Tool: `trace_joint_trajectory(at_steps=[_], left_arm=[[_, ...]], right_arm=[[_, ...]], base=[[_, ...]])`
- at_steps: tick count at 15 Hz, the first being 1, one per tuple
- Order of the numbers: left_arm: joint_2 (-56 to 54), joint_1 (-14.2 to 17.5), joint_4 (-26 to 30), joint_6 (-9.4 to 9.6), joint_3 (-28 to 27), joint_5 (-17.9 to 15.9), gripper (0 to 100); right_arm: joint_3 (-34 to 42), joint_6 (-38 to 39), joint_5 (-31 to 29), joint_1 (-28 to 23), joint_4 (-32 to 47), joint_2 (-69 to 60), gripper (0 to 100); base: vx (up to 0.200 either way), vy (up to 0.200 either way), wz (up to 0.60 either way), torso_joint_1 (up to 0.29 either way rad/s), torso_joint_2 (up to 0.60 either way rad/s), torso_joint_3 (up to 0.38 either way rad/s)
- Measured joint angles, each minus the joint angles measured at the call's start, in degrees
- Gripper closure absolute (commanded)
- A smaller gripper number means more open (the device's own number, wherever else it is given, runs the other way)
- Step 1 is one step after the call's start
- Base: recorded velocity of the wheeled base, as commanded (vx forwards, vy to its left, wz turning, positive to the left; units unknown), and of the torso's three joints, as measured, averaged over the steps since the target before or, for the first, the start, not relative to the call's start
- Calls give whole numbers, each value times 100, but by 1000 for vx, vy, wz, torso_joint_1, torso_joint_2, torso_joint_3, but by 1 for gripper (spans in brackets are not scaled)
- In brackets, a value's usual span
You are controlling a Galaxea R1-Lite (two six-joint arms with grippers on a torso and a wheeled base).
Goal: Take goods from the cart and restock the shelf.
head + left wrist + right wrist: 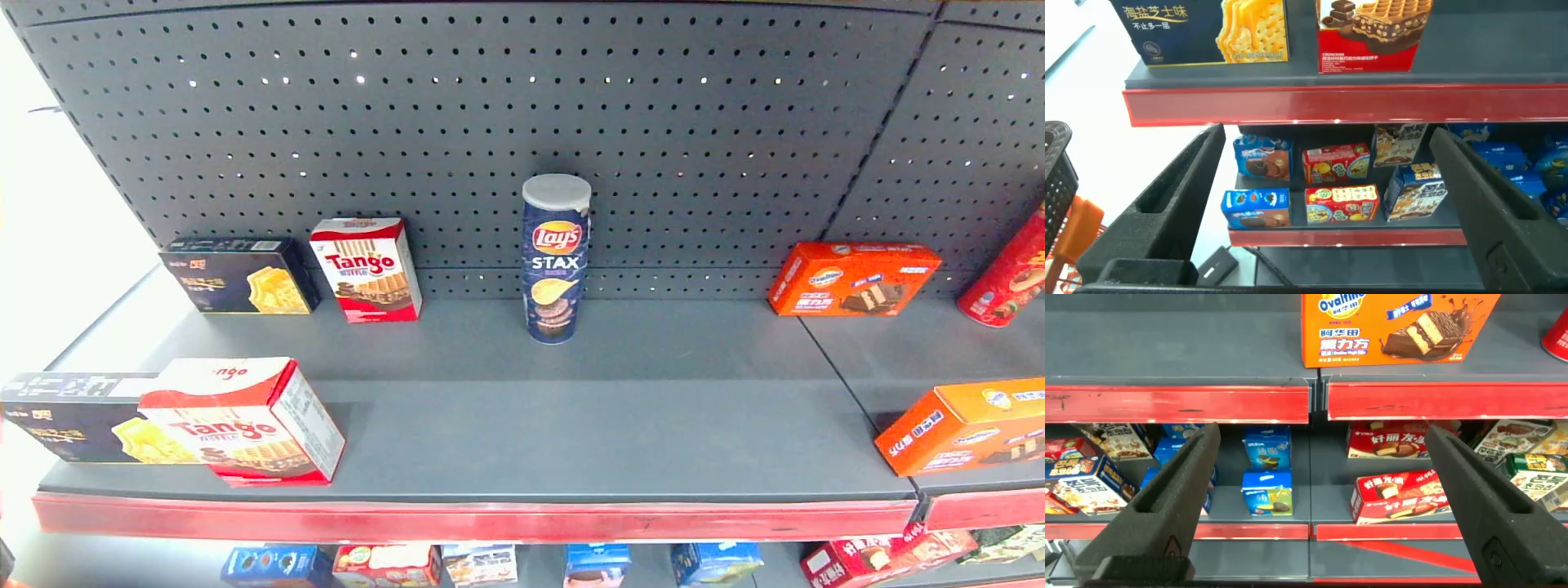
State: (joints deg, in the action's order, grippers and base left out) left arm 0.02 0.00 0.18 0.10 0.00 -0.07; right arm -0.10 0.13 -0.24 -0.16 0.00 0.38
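Evidently early: shelf (571, 408) holds one chip can (556, 258), few boxes, much bare deck. Left gripper (1327, 135) & right gripper (1323, 431) both spread, empty; black mesh (1055, 188) prob. the cart.

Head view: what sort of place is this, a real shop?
Probably a shop aisle, or a mock-up of one: a pegboard-backed shelf with a red edge strip, a crisps tube and snack boxes faced outward.
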Motion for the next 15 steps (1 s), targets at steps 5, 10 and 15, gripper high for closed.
trace_joint_trajectory(at_steps=[5,10,15], left_arm=[[0,0,0,0,0,0,0],[0,0,0,-5,0,-9,0],[0,0,0,-10,-2,-9,0]], right_arm=[[0,-2,0,5,0,0,0],[0,0,-22,0,0,-2,0],[0,-2,-20,0,0,-2,0]], base=[[0,0,0,0,0,0],[0,0,480,1,-1,3],[0,0,600,4,7,0]])
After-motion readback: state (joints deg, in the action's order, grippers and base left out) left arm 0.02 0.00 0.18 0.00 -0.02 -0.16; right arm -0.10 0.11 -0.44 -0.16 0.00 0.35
